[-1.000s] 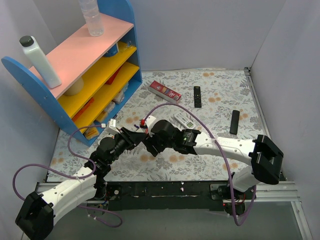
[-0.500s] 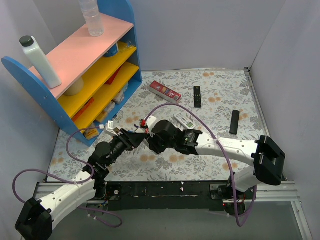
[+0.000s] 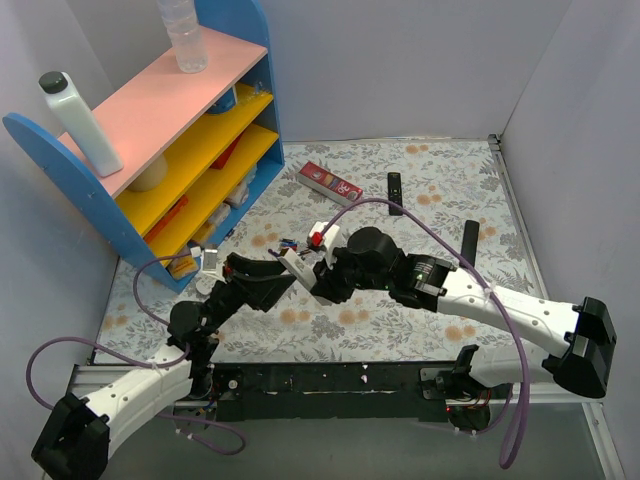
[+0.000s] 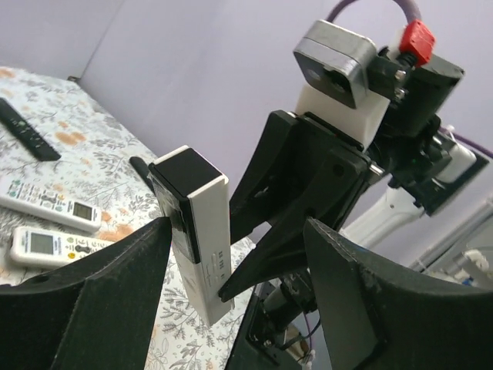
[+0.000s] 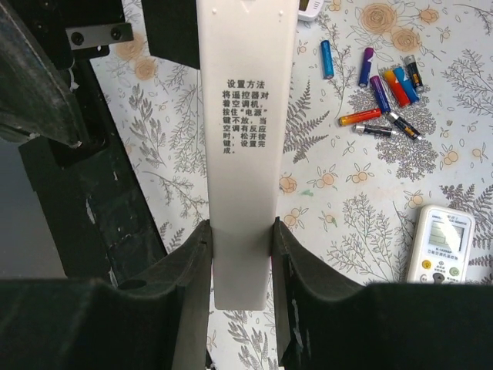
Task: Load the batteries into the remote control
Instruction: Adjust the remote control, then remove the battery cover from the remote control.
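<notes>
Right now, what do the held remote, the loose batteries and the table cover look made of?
remote control: white plastic, matte-smooth by the look; moulded flat back with printed black text.
batteries: probably metal cells in glossy coloured wrap; pale silvery ends show.
table cover: looks like printed cloth or vinyl, floral pattern, low sheen; cannot tell which.

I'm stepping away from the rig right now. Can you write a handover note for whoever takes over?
Right gripper: shut on the remote control, held up off the table.
Left gripper: open, fingers either side of the remote's other end, not gripping.
Batteries: loose in a cluster on the table, none held.
Done: remote picked up.
Left: pick up cells and load them.
</notes>
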